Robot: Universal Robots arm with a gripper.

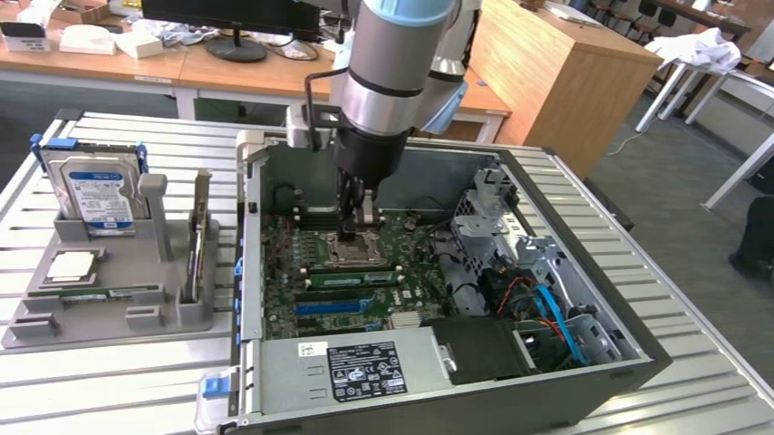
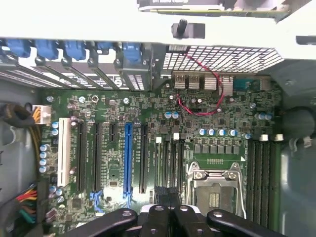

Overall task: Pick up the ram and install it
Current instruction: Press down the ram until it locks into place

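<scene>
One arm, working inside open computer case (image 1: 629, 353). Nearest: silver power supply (image 1: 290, 367). Behind it, ram (image 1: 351, 275), green stick lying along motherboard slots, near side of processor socket (image 1: 353, 252). Gripper (image 1: 354, 234) above ram, beside socket; fingers (image 2: 159, 195) pressed tight together, anything pinched between them: cannot tell. Further back, exterior view's left: hard drive (image 1: 97, 192) upright in grey holder (image 1: 151, 313).
</scene>
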